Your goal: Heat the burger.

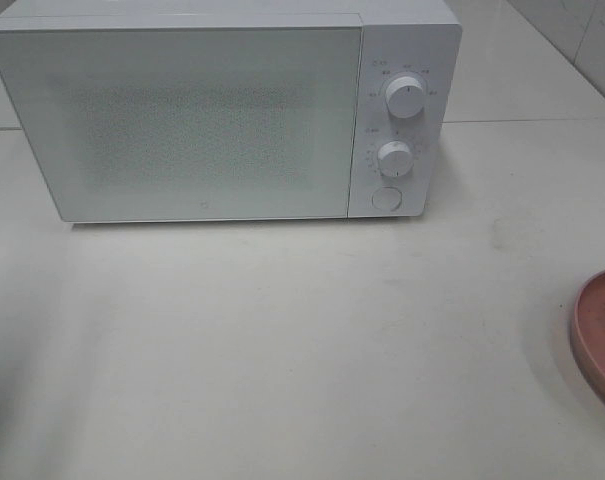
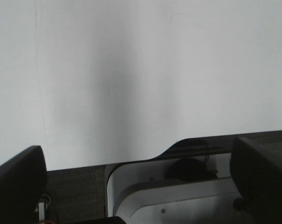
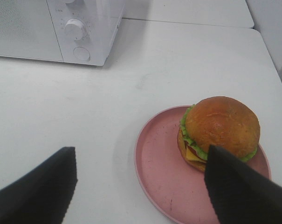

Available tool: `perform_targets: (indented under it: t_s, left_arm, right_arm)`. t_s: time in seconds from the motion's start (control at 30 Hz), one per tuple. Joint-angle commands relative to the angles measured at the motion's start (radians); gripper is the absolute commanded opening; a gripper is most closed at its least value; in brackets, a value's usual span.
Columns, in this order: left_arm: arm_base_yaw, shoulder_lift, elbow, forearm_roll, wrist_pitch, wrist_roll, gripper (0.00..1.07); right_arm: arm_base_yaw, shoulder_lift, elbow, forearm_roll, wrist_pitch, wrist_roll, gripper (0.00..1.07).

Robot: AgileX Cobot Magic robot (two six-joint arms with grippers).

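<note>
The burger [image 3: 220,128], with a golden-brown domed bun, green lettuce and a yellow layer, stands on a round pink plate [image 3: 164,172] in the right wrist view. My right gripper [image 3: 141,154] is open and empty, held above the plate's near side. One dark finger [image 3: 238,186] overlaps the burger's edge in that view. The white microwave [image 1: 222,110] stands at the back of the table with its door shut. My left gripper [image 2: 137,147] is open and empty over bare white table. Neither gripper shows in the high view, nor does the burger.
The microwave's two knobs [image 1: 405,98] and round button [image 1: 386,198] sit on its right panel. Only the plate's rim [image 1: 600,335] shows at the right edge of the high view. A robot base [image 2: 178,196] lies below the left gripper.
</note>
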Motion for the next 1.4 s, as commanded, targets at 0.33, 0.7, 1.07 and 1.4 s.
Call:
perform_targets:
  t_s: [0.33, 0.7, 1.07, 1.4]
  left_arm:
    - [0.003, -0.357, 0.159, 0.036, -0.149, -0.004, 1.02]
    - [0.003, -0.579, 0.160, 0.050, -0.132, -0.002, 1.02]
    - [0.003, -0.736, 0.184, 0.076, -0.064, -0.005, 1.01]
    - [0.003, -0.921, 0.184, 0.074, -0.064, -0.005, 1.01]
  right_arm:
    - [-0.008, -0.030, 0.005, 0.001, 0.001, -0.008, 0.75]
    - [-0.008, -0.030, 0.005, 0.001, 0.001, -0.008, 0.75]
    - [-0.008, -0.030, 0.005, 0.001, 0.001, -0.007, 0.75]
    - [-0.008, -0.030, 0.005, 0.001, 0.001, -0.008, 0.75]
